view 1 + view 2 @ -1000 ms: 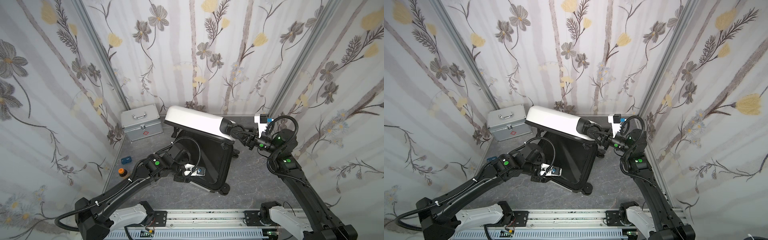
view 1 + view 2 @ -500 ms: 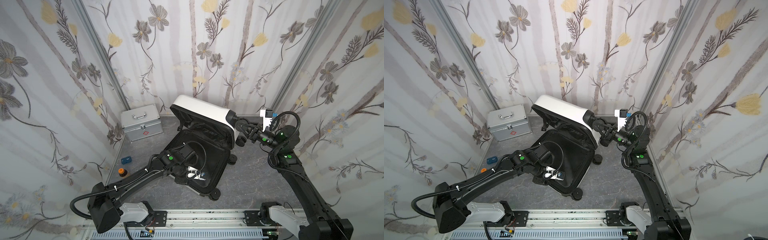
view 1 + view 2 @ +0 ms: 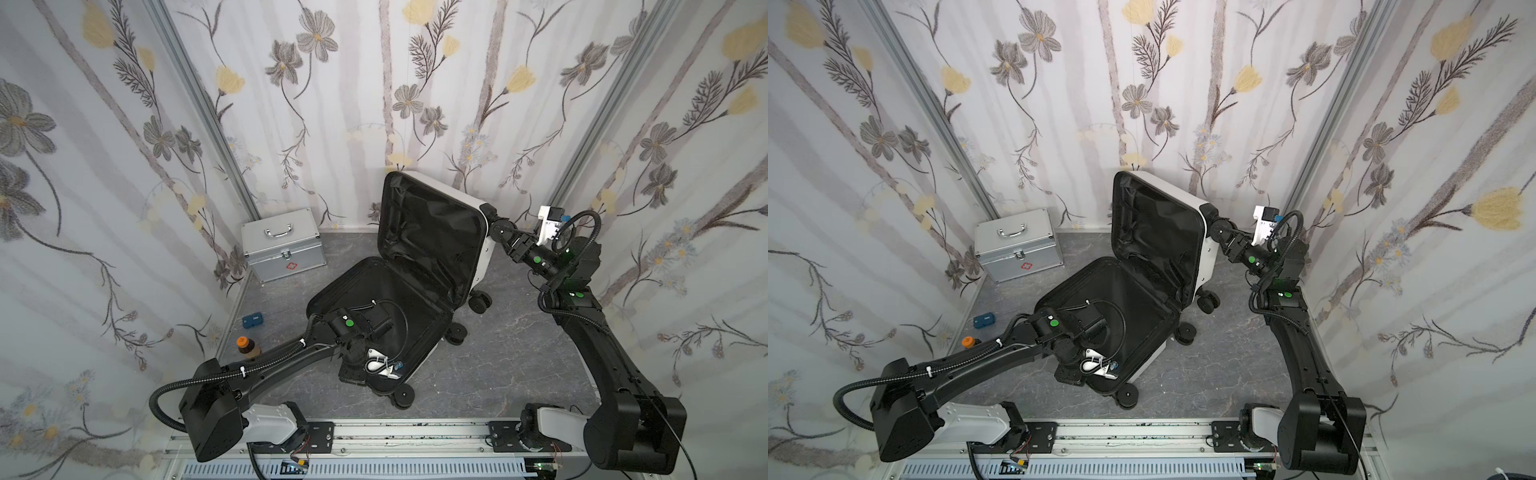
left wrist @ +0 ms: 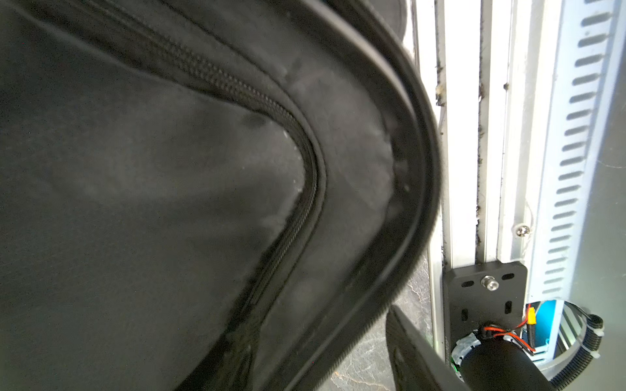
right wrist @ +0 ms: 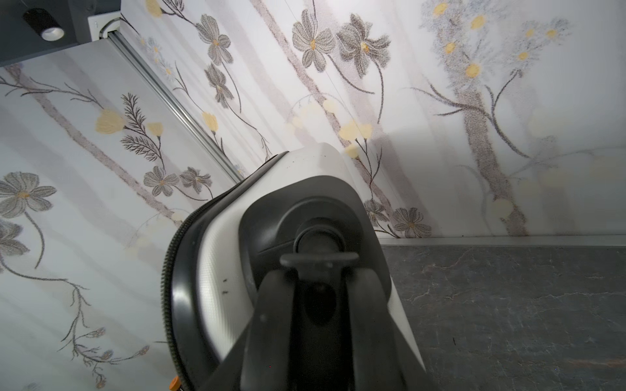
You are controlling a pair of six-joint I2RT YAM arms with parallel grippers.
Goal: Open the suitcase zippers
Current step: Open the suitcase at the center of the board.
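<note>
Two suitcase (image 3: 428,237) halves agape, right gripper (image 3: 504,234) clamping wheel (image 5: 318,306), left gripper (image 3: 354,374) at near rim, jaws unclear

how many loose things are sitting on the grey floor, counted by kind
white suitcase: 1
silver metal case: 1
small blue item: 1
orange-capped bottle: 1
total: 4
</note>
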